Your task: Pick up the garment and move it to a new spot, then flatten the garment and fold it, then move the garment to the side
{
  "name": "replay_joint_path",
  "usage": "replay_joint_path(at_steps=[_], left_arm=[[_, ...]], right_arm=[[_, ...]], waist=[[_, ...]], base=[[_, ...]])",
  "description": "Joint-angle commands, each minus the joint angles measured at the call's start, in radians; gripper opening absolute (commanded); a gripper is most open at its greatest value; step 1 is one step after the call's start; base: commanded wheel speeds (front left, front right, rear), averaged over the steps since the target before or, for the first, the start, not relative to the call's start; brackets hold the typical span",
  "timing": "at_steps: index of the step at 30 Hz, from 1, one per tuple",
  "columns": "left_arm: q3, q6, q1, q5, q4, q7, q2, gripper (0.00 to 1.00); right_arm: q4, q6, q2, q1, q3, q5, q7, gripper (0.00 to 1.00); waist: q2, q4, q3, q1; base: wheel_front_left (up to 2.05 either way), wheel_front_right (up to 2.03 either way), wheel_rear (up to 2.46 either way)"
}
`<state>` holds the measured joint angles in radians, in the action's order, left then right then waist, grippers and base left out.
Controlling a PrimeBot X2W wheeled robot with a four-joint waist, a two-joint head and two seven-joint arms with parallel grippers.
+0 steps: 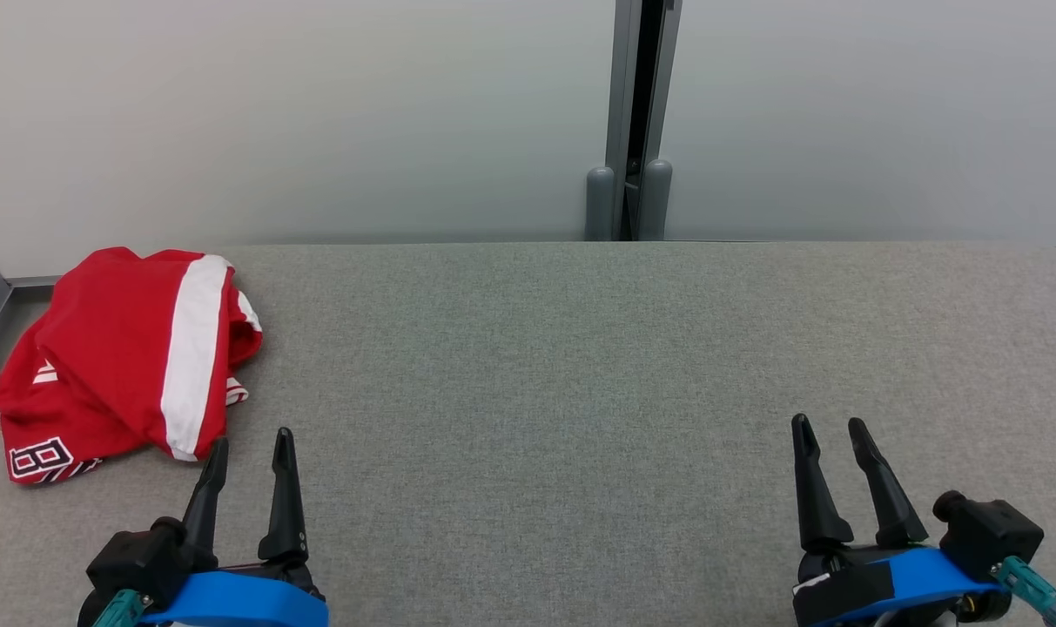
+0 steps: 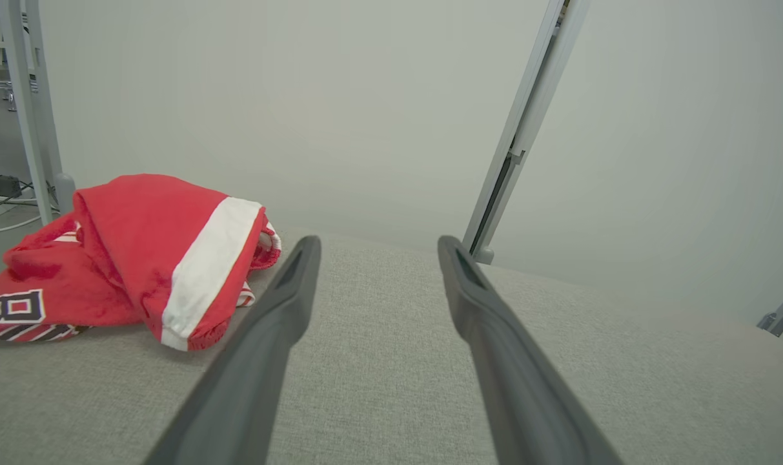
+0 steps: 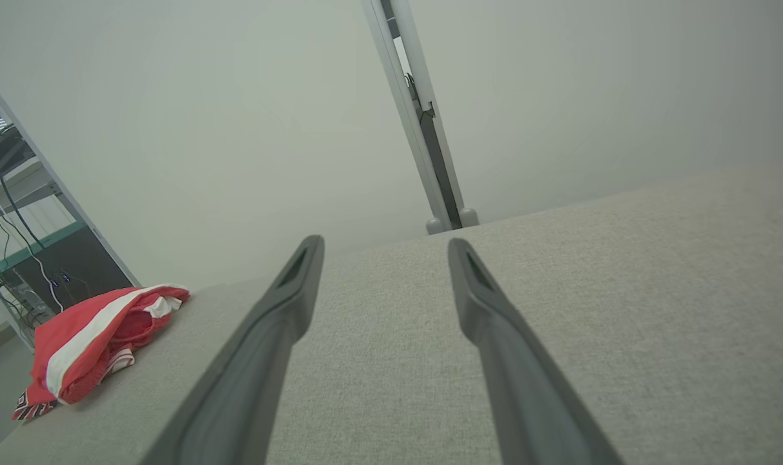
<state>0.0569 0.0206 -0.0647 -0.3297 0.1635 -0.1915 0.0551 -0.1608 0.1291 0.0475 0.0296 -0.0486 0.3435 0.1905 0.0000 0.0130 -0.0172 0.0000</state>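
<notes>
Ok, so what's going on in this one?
Nothing is being handled. The robot faces a grey table, and a red garment with a white stripe lies crumpled near the table's left edge. The left gripper is open and empty, close beside the garment and apparently not touching it. The right gripper is open and empty too, far off on the other side. The pick-up has not begun.
</notes>
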Motion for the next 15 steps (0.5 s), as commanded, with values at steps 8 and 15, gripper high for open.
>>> replay_joint_path(at_steps=[8,15], left_arm=[[0.000,-0.005,0.002,0.074,-0.001,-0.024,0.010,1.00],[0.002,-0.007,0.005,0.127,-0.002,-0.037,0.010,1.00]], right_arm=[[0.007,0.002,0.004,-0.009,0.001,-0.083,0.025,1.00],[0.003,0.002,0.004,-0.012,0.002,-0.139,0.039,1.00]], waist=[[0.0000,0.001,-0.001,0.0000],[0.0000,0.000,-0.001,0.0000]], base=[[0.00,0.00,0.00],[0.00,0.00,0.00]])
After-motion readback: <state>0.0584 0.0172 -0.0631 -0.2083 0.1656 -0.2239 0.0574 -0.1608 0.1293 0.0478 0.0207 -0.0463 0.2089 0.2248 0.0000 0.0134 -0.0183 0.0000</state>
